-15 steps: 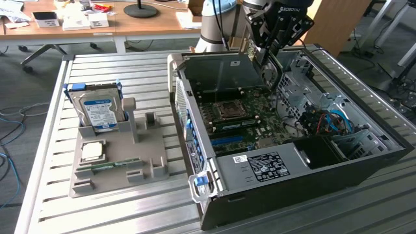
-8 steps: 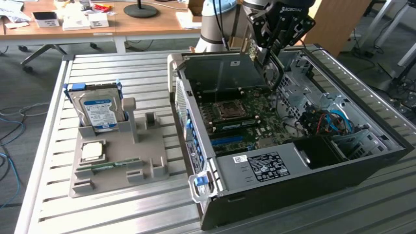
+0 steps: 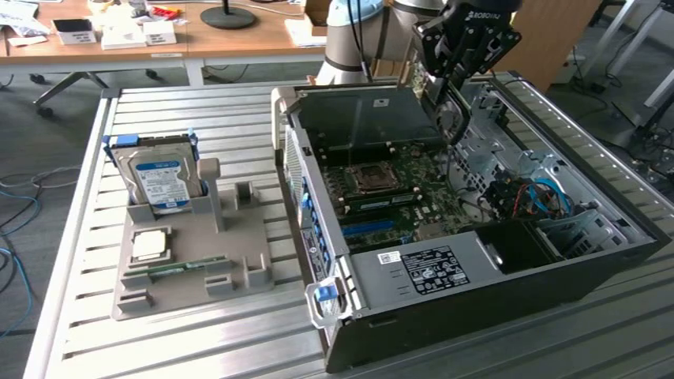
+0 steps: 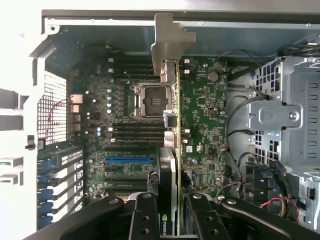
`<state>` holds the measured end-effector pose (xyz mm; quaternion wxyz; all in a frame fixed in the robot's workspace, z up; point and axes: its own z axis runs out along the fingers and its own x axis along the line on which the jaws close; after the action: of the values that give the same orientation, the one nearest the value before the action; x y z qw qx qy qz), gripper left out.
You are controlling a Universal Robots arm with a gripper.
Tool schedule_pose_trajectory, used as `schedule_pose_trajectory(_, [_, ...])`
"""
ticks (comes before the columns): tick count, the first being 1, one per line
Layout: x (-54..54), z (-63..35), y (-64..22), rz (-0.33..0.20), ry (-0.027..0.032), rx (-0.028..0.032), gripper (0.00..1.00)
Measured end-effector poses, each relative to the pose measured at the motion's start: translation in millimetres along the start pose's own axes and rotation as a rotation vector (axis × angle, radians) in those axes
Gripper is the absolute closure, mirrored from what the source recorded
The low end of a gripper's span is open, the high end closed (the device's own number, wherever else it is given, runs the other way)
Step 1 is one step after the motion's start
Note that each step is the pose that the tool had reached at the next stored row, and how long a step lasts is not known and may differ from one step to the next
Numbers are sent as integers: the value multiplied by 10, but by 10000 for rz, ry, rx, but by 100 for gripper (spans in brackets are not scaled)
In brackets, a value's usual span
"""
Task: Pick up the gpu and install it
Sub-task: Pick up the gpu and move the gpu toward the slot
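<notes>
While gripper (image 4: 172,222) hangs over open computer case (image 3: 589,260), jaws stand narrow, clamped on one end of gpu (image 4: 170,170). Card seen edge-on, long axis running away from gripper, silver bracket (image 4: 167,45) at far end, over motherboard (image 4: 205,115). Blue slot (image 4: 127,159) lies off to side of card, its line crosswise to card edge. Card not seated. Contact edge of card hidden; gap between bracket and board hard to judge.

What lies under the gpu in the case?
The motherboard, with CPU socket and blue slot showing beside the gpu that the gripper holds edge-on. The strip directly beneath the card is covered.
</notes>
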<state>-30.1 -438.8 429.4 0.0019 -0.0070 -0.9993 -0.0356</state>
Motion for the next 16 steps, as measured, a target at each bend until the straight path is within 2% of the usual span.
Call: schedule_pose_trajectory(16, [-346, 0, 9, -1, 0, -11, 73])
